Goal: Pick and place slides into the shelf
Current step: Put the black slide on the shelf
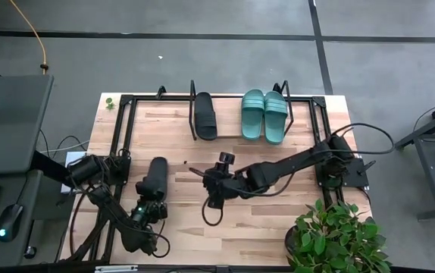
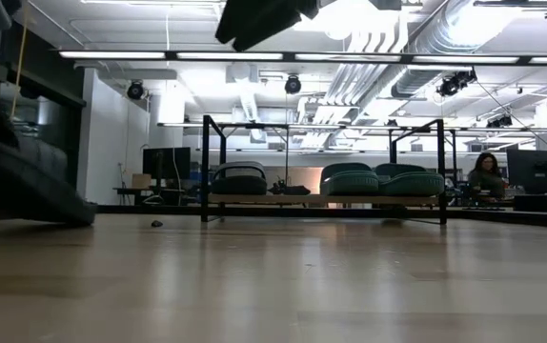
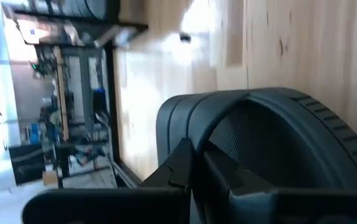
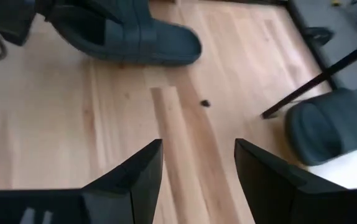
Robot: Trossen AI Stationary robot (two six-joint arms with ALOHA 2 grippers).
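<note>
At the near edge of the table, the left gripper (image 1: 146,206) sits at the toe end of a black slide (image 1: 154,179) that it holds up off the tabletop (image 1: 278,227), heel pointing toward the shelf. In the left wrist view its fingers (image 3: 185,168) are drawn together, clamped on the rim of that black slide (image 3: 278,143). A potted plant (image 1: 337,241) stands at the near right corner of the table.

Toward the middle of the table, the right gripper (image 1: 214,199) hovers over bare wood, just to the right of the held slide; its fingers (image 4: 138,171) stand apart with nothing between them, and a small dark speck (image 4: 205,103) lies on the boards ahead of them.

Farther back, the shelf (image 1: 164,121) spans the far side of the table, its black frame bars at both ends. On its board rest a second black slide (image 1: 204,115) and, to the right of it, two teal-green slides (image 1: 264,114) side by side, touching.

In the room beyond the table, a person (image 2: 487,174) sits at a desk.
</note>
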